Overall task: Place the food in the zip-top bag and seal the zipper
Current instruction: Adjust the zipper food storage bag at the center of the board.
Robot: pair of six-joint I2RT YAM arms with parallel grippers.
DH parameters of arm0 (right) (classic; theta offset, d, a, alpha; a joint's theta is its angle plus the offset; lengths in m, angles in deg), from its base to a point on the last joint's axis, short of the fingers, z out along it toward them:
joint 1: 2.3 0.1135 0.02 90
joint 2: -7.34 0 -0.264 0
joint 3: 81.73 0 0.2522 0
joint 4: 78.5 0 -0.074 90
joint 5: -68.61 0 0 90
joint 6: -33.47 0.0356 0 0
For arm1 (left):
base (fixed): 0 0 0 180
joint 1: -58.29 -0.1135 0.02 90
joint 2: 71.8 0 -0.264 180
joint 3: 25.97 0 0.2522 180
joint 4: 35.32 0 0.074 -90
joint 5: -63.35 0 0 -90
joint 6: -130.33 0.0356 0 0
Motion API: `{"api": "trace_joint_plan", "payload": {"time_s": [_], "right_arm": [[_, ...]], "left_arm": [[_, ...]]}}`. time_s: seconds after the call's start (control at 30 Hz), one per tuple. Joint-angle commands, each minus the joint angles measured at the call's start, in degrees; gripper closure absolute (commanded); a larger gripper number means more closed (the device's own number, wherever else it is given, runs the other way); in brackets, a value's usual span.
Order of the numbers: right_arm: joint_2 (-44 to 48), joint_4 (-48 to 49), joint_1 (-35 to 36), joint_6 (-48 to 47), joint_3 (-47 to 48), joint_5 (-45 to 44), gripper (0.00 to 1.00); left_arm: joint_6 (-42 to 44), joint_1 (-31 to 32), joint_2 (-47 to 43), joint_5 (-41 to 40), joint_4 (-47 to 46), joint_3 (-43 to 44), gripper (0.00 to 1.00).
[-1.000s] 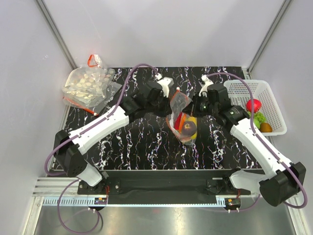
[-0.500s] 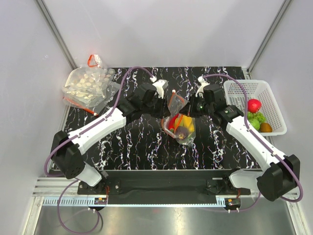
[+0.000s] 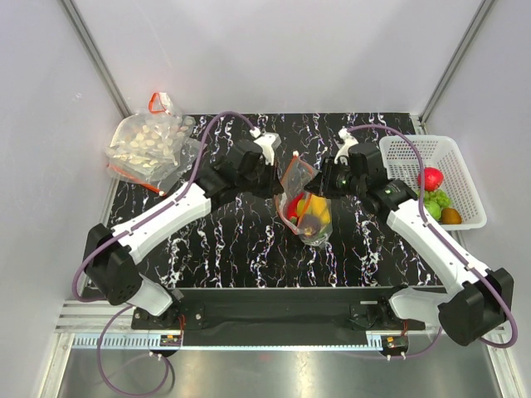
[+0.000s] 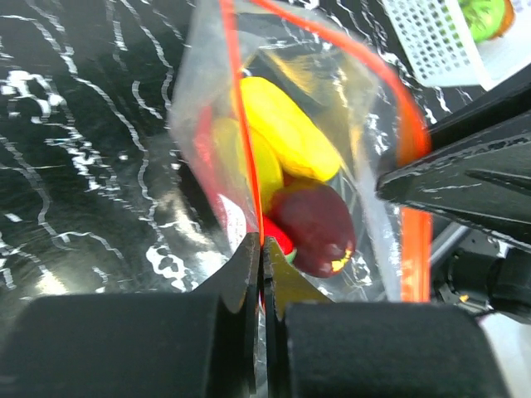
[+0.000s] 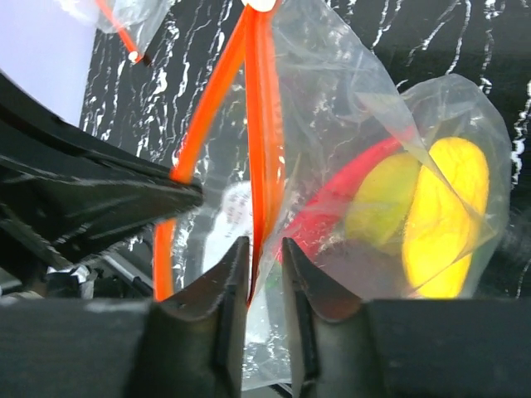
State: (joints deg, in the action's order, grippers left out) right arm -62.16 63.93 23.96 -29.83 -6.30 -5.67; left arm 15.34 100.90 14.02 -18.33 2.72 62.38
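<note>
1. Left gripper (image 4: 263, 246): your fingers are pressed together, pinching the zipper (image 4: 235, 124) where one red-orange strip runs down into them.
2. Right gripper (image 5: 264, 249): your fingers stand slightly spread with a narrow gap between them. The other run of the zipper drops into that gap. You cannot tell whether either pad touches it.
3. Zip-top bag (image 3: 305, 203): it hangs between your two pairs of fingers, mouth at fingertip level, body sagging below them toward the table (image 3: 241, 240). The two strips stand apart between the grips. You cannot tell whether the bottom rests on the table.
4. Food, all inside the bag:
   - yellow piece (image 4: 286, 133), beyond your left fingertips;
   - dark red round fruit (image 4: 319, 228), just past those fingertips;
   - red piece (image 5: 332, 207), just beside your right fingers.
5. White basket (image 3: 398, 157): on the outer side of your right fingers, apart from them, holding coloured produce (image 3: 437, 201).
6. Larger clear bag of whitish pieces (image 3: 149, 145): well apart from your left fingers, on their outer side.
</note>
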Motion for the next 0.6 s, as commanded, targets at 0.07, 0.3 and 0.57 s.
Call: {"api": "trace_joint_plan", "payload": {"time_s": [0.07,0.3,0.57], "right_arm": [[3.1,-0.8,0.5,-1.4,1.3,-5.7,0.62],[7.8,-6.0,0.5,-1.6,2.0,-16.4,0.34],[12.2,-16.5,0.5,-0.6,5.4,-34.7,0.17]], "left_arm": [[2.2,-0.9,-2.9,-5.1,-0.7,4.2,1.0],[2.3,-1.8,-1.4,-4.6,-1.5,3.4,1.0],[1.9,-2.4,0.3,-5.0,-2.3,2.6,1.0]]}}
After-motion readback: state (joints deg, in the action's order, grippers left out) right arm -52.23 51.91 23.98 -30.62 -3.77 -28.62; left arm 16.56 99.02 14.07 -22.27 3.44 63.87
